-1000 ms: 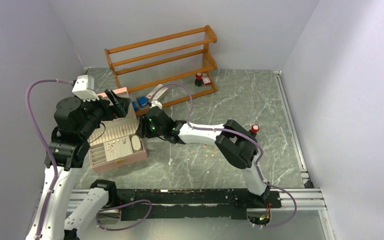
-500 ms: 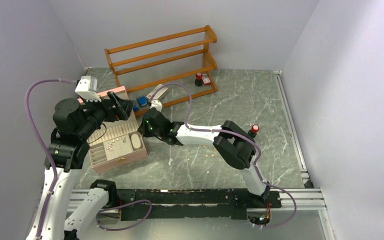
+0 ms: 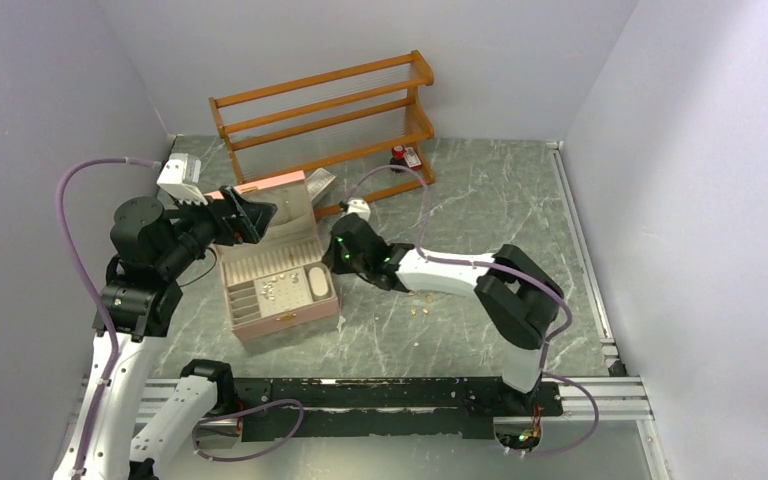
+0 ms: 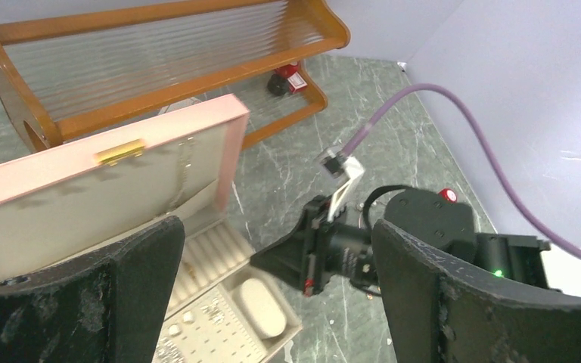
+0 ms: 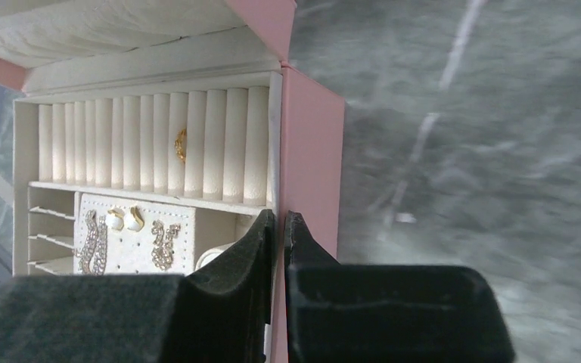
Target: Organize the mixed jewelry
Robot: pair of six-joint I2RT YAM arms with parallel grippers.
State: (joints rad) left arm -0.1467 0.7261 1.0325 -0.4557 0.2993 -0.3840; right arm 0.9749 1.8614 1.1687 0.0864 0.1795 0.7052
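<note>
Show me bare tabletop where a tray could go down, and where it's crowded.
Free: the marble table right of the wooden rack, out to the side rail; also the strip before the pink jewelry box. Crowded: around the right gripper and loose jewelry.

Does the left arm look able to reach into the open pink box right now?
Probably yes: the left gripper hangs open close above the pink box, its lid is up, and the right gripper only pinches the right wall.

Marble table (image 3: 480, 200), pink box (image 3: 290, 322), wooden rack (image 3: 320, 82), jewelry (image 3: 420, 310)
</note>
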